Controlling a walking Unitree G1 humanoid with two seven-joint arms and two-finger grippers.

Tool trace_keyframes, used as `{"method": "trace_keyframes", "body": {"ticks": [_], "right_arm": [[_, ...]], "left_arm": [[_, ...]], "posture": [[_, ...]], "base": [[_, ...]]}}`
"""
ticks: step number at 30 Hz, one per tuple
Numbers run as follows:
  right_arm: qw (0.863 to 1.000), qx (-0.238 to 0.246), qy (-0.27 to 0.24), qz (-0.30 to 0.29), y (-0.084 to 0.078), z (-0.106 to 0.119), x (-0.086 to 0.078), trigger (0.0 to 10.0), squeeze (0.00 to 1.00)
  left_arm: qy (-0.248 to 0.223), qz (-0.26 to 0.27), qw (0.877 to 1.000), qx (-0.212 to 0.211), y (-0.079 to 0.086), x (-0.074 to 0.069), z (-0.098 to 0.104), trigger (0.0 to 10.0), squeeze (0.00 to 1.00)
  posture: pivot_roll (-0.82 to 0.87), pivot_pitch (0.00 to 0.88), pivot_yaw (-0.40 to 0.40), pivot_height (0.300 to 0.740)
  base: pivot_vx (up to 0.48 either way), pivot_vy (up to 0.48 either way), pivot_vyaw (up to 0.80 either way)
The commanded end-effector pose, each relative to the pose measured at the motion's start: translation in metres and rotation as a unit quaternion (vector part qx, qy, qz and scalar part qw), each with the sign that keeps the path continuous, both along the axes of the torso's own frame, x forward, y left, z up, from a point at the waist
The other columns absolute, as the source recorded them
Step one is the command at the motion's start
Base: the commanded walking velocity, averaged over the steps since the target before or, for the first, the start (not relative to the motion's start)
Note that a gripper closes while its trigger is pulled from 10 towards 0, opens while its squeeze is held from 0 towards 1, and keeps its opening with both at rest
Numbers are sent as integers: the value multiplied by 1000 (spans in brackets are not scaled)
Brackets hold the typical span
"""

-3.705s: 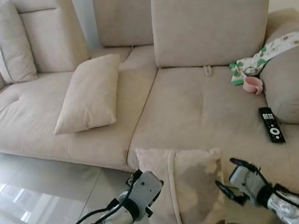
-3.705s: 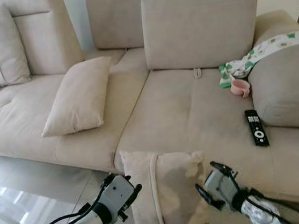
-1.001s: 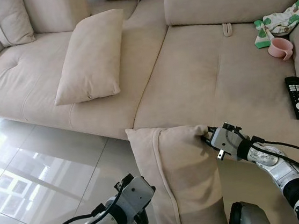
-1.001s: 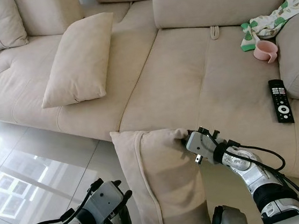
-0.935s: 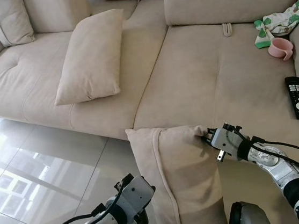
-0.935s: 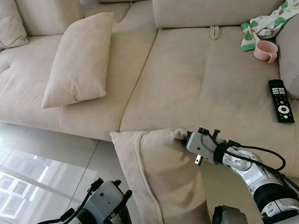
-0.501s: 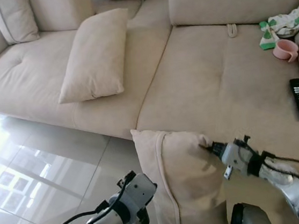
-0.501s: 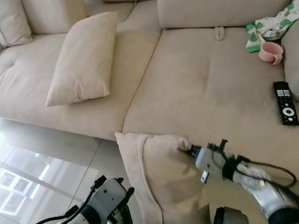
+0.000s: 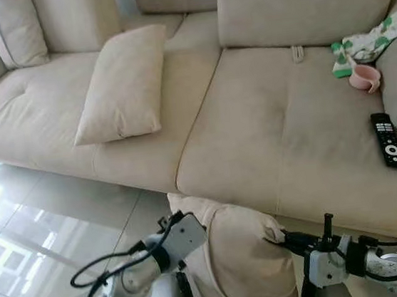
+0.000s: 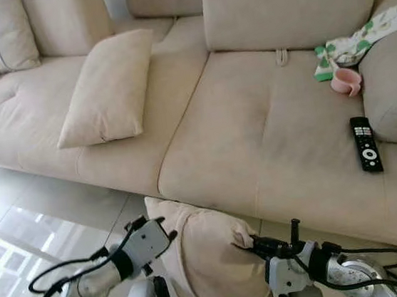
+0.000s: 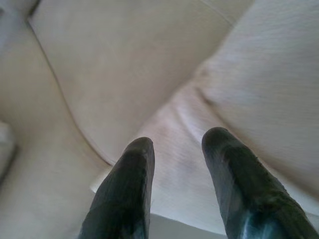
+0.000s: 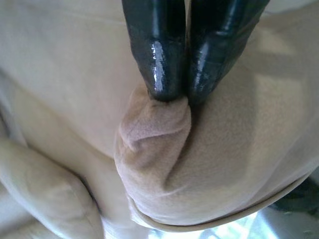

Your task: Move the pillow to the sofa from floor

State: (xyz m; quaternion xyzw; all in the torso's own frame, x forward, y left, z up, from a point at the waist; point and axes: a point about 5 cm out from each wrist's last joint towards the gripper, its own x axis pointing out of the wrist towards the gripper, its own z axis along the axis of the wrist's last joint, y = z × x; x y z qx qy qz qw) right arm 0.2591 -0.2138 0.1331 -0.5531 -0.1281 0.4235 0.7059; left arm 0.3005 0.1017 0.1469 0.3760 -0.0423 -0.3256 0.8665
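Observation:
The beige pillow [image 9: 241,258] hangs crumpled in front of the sofa's front edge, between my two arms. My right gripper [image 9: 273,238] is shut on a pinched corner of it; in the right wrist view the fingertips [image 12: 164,89] clamp a fold of the pillow [image 12: 164,149]. On the other side, my left gripper [image 9: 175,221] is at the pillow's upper left corner. It is open in the left wrist view, where its fingers [image 11: 130,169] straddle the pillow's flat edge [image 11: 172,164] without closing on it.
The beige sofa [image 9: 290,131] stretches across ahead. On it lie another pillow [image 9: 123,85], a black remote [image 9: 388,140], a pink cup [image 9: 362,77] and a green-patterned cloth [image 9: 367,43]. Glossy tile floor [image 9: 41,216] lies at the left.
The camera has shifted. My right gripper has dropped lower and nearer me, still holding the corner, and the pillow has sagged and crumpled. My left gripper has moved only slightly, near the pillow's left corner.

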Motion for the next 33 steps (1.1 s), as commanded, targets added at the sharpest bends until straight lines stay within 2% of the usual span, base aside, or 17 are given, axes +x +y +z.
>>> {"method": "trace_keyframes", "body": {"ticks": [1, 5, 6, 7, 8, 9, 12, 15, 18, 19, 21, 24, 25, 30, 31, 32, 33], "right_arm": [[998, -45, 15, 46, 6, -8, -12, 0, 0], [997, -56, 14, 54, 4, -7, -13, 0, 0], [994, -83, 15, 65, -2, -4, -20, 0, 0], [994, -83, 15, 65, -2, -4, -20, 0, 0], [993, -92, 15, 67, -5, -2, -23, 0, 0], [993, -92, 15, 67, -5, -2, -23, 0, 0], [990, -113, 14, 78, -10, -1, -29, 0, 0], [990, -116, 14, 81, -11, -1, -31, 0, 0], [986, -132, 15, 102, -9, -2, -34, 0, 0], [986, -132, 15, 102, -9, -2, -34, 0, 0], [983, -142, 15, 114, -8, -3, -34, 0, 0], [982, -145, 14, 120, -7, -3, -34, 0, 0], [981, -147, 12, 125, -5, -3, -34, 0, 0], [980, -148, 7, 130, -1, -1, -31, 0, 0], [980, -149, 5, 130, 0, -1, -30, 0, 0], [980, -149, 5, 130, 0, -1, -30, 0, 0], [980, -151, 4, 130, 0, -1, -29, 0, 0]], "left_arm": [[-7, -14, 999, 49, 3, 2, -9, 10000, 0], [-16, -21, 998, 62, 3, 5, -8, 10000, 0], [-33, -58, 990, 121, 7, 10, -8, 10000, 0], [-33, -58, 990, 121, 7, 10, -8, 10000, 0], [-35, -75, 986, 148, 10, 11, -10, 10000, 0], [-35, -75, 986, 148, 10, 11, -10, 10000, 0], [1, -106, 971, 216, 27, 16, -14, 10000, 0], [11, -112, 967, 229, 30, 17, -14, 10000, 0], [77, -158, 941, 290, 46, 16, -17, 10000, 0], [77, -158, 941, 290, 46, 16, -17, 10000, 0], [104, -182, 923, 324, 55, 17, -14, 10000, 0], [107, -186, 918, 333, 56, 19, -12, 10000, 0], [105, -198, 911, 345, 56, 21, -10, 10000, 0], [87, -215, 911, 342, 45, 25, -6, 10000, 0], [80, -224, 911, 337, 40, 26, -4, 10000, 443], [80, -224, 911, 337, 40, 26, -4, 10000, 443], [75, -234, 915, 321, 34, 25, 0, 10000, 592]], "posture": [[199, 177, 123, 497], [199, 177, 123, 497], [185, 157, 106, 497], [185, 157, 106, 497], [184, 156, 105, 497], [184, 156, 105, 497], [176, 148, 100, 497], [175, 147, 99, 497], [171, 140, 93, 497], [171, 140, 93, 497], [170, 133, 88, 497], [168, 128, 88, 497], [167, 126, 88, 497], [160, 115, 88, 497], [157, 114, 88, 497], [157, 114, 88, 497], [155, 112, 87, 497]], "base": [[0, 0, 0], [0, 0, 0], [0, 0, 0], [0, 0, 0], [0, 0, 0], [0, 0, 0], [0, 0, 0], [0, 0, 0], [0, 0, 0], [0, 0, 0], [0, 0, 0], [0, 0, 0], [0, 0, 0], [0, 0, 0], [0, 0, 0], [0, 0, 0], [0, 0, 0]]}}
